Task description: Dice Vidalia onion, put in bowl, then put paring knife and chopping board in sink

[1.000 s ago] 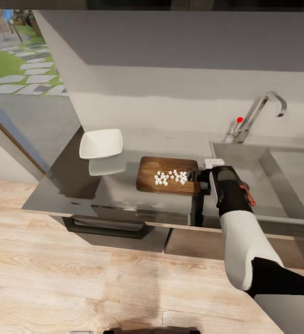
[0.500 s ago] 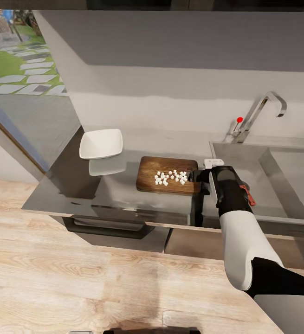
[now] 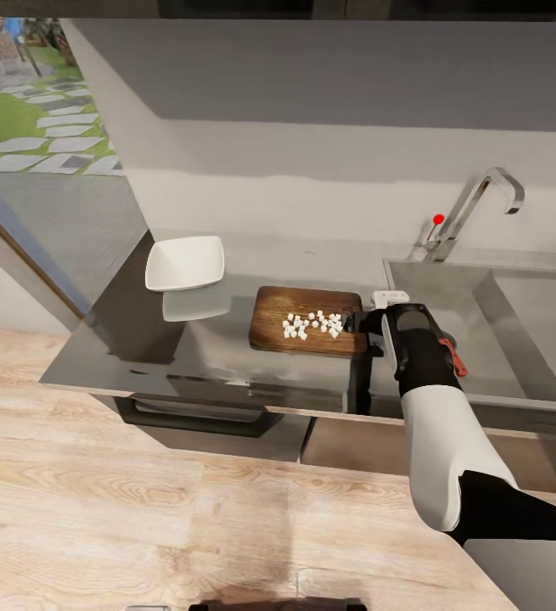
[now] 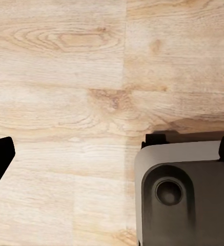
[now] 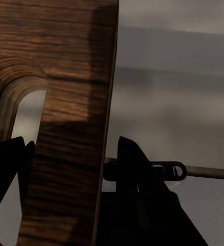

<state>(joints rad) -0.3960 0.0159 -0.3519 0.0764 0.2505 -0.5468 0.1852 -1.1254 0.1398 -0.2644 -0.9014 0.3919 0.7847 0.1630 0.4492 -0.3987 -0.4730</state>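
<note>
No visible change since earlier.

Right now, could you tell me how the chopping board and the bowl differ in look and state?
The chopping board is dark brown wood and flat; the bowl is white with raised sides. The board carries the diced onion, while the bowl is empty. The right gripper sits at the board's right edge; nothing touches the bowl. Both are rounded-cornered and rest on the countertop.

- One chopping board (image 3: 307,320) is seen, right at the claw.
- Roughly twenty onion cubes (image 3: 311,325) are counted on it.
- One bowl (image 3: 185,262) is spotted.
- One sink (image 3: 498,327) is noted.
</note>
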